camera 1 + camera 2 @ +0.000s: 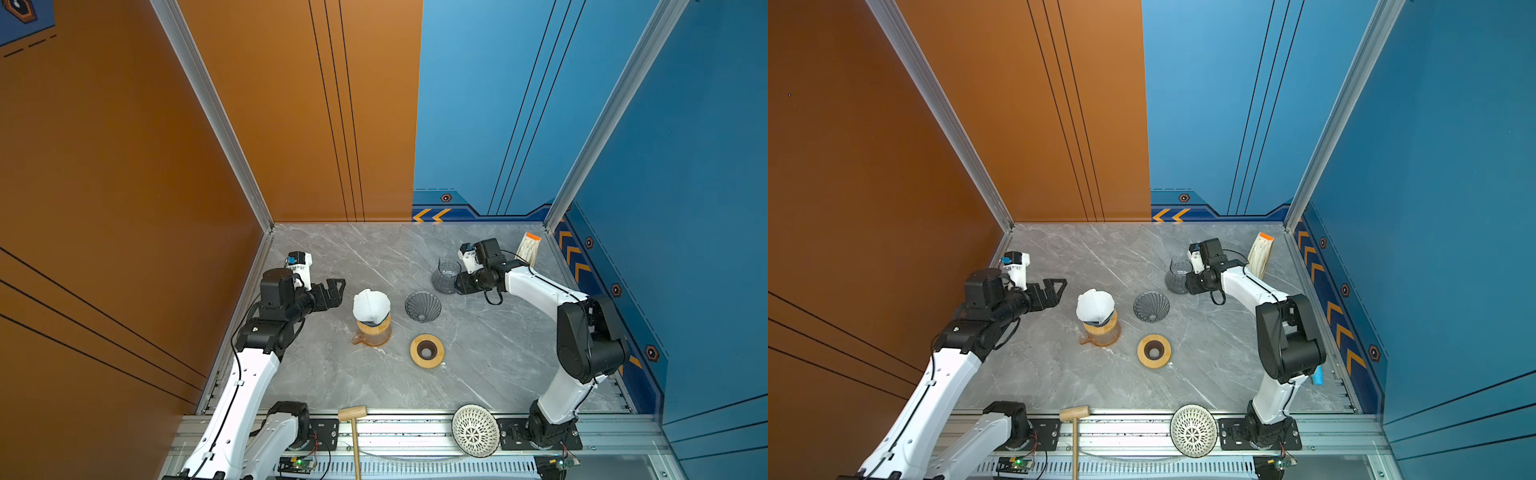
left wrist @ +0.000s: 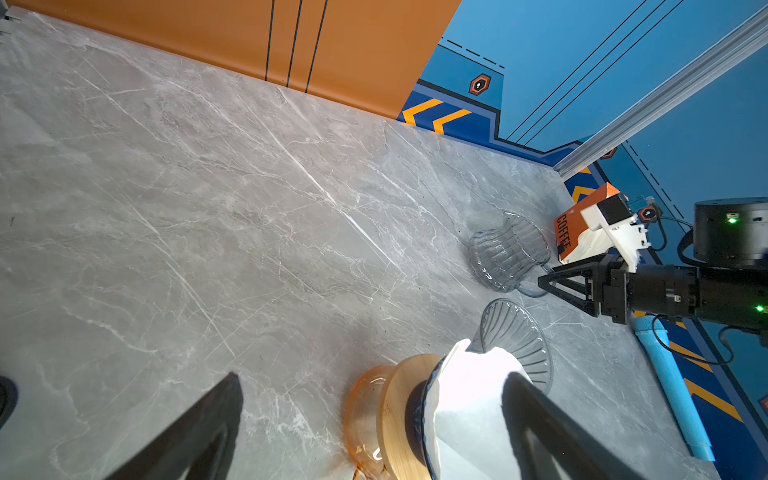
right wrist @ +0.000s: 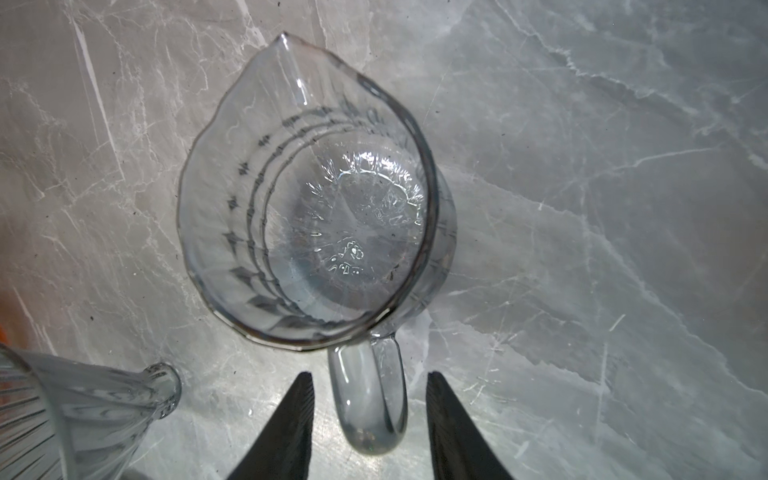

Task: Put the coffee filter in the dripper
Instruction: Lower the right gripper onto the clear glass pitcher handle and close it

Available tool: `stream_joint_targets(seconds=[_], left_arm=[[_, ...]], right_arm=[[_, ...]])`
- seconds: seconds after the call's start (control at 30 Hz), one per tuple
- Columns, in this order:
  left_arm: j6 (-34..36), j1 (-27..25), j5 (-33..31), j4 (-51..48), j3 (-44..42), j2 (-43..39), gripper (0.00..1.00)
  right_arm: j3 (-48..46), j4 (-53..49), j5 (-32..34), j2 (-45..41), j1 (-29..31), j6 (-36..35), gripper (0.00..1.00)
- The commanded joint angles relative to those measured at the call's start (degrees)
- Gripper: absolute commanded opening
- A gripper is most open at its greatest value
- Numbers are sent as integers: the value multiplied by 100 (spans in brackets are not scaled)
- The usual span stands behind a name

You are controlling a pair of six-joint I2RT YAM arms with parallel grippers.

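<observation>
Black fingers (image 3: 291, 428) of the right gripper (image 3: 370, 376) fill the foreground of the right wrist view. They stand apart on either side of the handle (image 3: 370, 411) of a clear glass pitcher (image 3: 307, 199), with a sliver of tabletop (image 3: 582, 249) showing on each side, so nothing is clamped. That straddle reads as the set-up for a side pinch on the handle, the one part of the pitcher narrow enough to take.

Near it, a ribbed glass dripper (image 1: 423, 306) lies bare on the table. Its wooden ring (image 1: 427, 350) sits apart, closer to the front.

The coffee filter (image 1: 371, 304) is across the middle. It stands as a white cone in a dark dripper (image 2: 415, 409) on an amber server (image 1: 374, 338) and bulges well above the rim. Whether it is fully seated I cannot tell.

The left gripper (image 1: 338, 294) is spread wide. It is level with the filter and just beside it, not touching.

The right arm climbs from its front base to a high elbow. Its forearm then slopes down and back, with the wrist low and the jaws angled steeply down. The left arm mirrors this, its wrist bent inward toward the filter.
</observation>
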Motion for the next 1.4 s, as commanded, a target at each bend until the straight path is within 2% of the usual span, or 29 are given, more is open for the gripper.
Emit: stream_joint_targets(seconds=[0.0,0.23,0.7,1.03,1.37], left_arm=[[-46,67,190,18,-57,37,98],[-20,72,166,45,-80,117,98],[-81,72,127,59,-101,96,98],[-64,83,127,-3,-108,25,98],[-90,91,163,-30,-125,2,98]], right_arm=[[250,-103,24,111,14,-161,42],[514,-495,211,355,97,-371,37],[654,-536,344,580,174,-436,29],[629,-606,729,592,290,-510,23],[585,-633,790,558,320,-462,13]])
